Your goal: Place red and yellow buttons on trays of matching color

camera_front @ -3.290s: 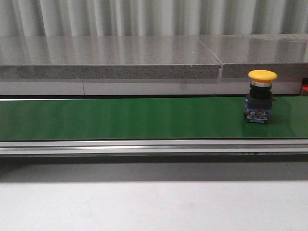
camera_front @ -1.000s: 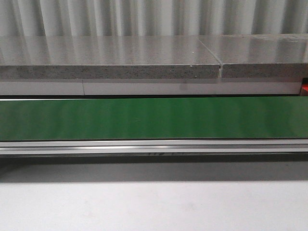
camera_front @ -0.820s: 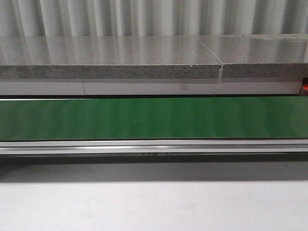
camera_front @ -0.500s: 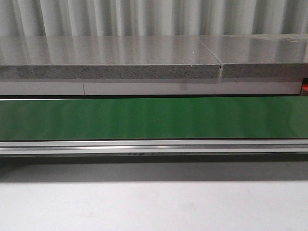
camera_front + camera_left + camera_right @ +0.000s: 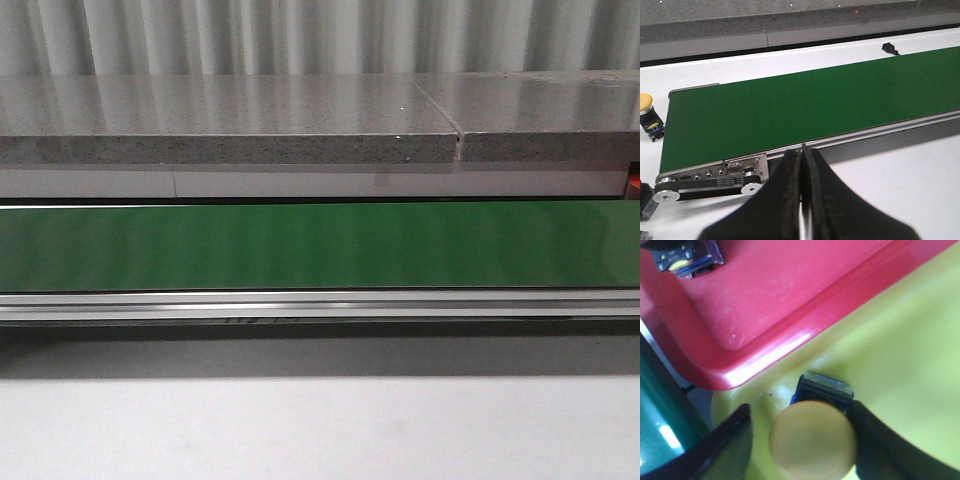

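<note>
In the right wrist view, the right claw (image 5: 802,440) stands spread, one dark finger (image 5: 725,447) on one side and the other finger on the opposite side of a single yellow button (image 5: 813,440). The button's domed cap sits between the fingers; whether either finger touches it I cannot tell. Its dark body with a blue edge shows just past the cap, and it lies on the yellow tray (image 5: 900,355), close to that tray's corner. Next beyond is one red tray (image 5: 790,295), its raised rim just beside the yellow tray's edge. On the red tray, at the far end of the view, lies one dark switch body (image 5: 687,255) with a yellow spot on it; its cap is cut off by the frame, so its colour cannot be told. A strip of the green belt shows at the side.

In the left wrist view, the left claw (image 5: 802,195) has its two fingers pressed together, holding nothing, above the white bench (image 5: 900,185). Beyond it runs one green conveyor belt (image 5: 810,112) with a metal end bracket. A second yellow button (image 5: 649,115) stands on the bench just off the belt's end, well apart from this claw. Two partly cropped dark objects sit at the frame's edge near the bracket.

The front view shows the belt bare, with a grey stone ledge (image 5: 230,120) behind it.
</note>
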